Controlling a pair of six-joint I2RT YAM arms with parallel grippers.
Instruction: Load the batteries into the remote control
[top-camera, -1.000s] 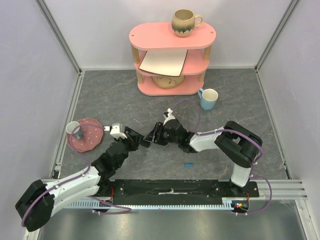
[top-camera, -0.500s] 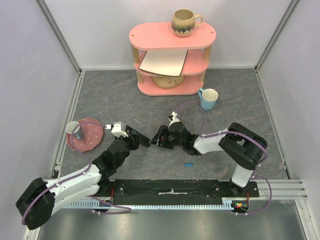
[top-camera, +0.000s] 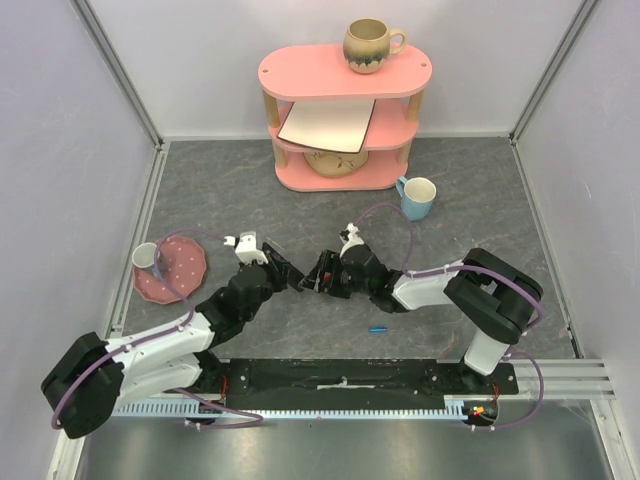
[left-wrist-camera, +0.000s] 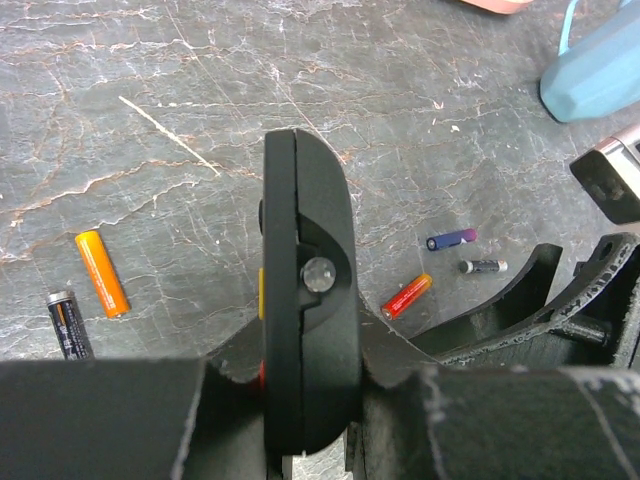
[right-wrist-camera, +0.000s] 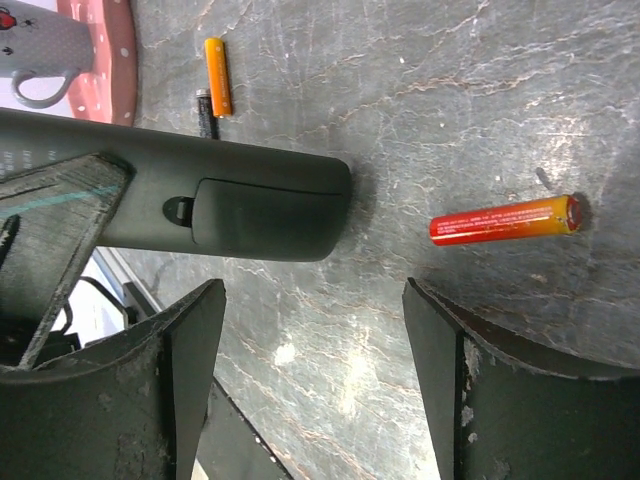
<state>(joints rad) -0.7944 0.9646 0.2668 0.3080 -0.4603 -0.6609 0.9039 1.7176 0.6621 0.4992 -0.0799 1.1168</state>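
Note:
My left gripper (top-camera: 272, 268) is shut on the black remote control (top-camera: 287, 274) and holds it on edge above the floor. In the left wrist view the remote (left-wrist-camera: 305, 290) stands between my fingers (left-wrist-camera: 160, 420). My right gripper (top-camera: 316, 278) is open and empty, just right of the remote's end. In the right wrist view the remote's back with its closed cover (right-wrist-camera: 260, 215) lies above my open gripper (right-wrist-camera: 315, 300). A purple battery (left-wrist-camera: 450, 238) and a dark one (left-wrist-camera: 483, 266) lie on the floor. A red-orange battery (right-wrist-camera: 505, 222) lies beside them.
An orange battery (left-wrist-camera: 102, 272) and a black battery (left-wrist-camera: 68, 322) lie to the left. A small blue cylinder (top-camera: 377, 328) lies near the front. A pink plate (top-camera: 175, 275) with a white mug (top-camera: 146, 256) sits left, a blue mug (top-camera: 417, 197) and pink shelf (top-camera: 343, 115) behind.
My left arm has moved the remote a little to the right. My right gripper has drawn back a little to the right, away from the remote's end, and stays open.

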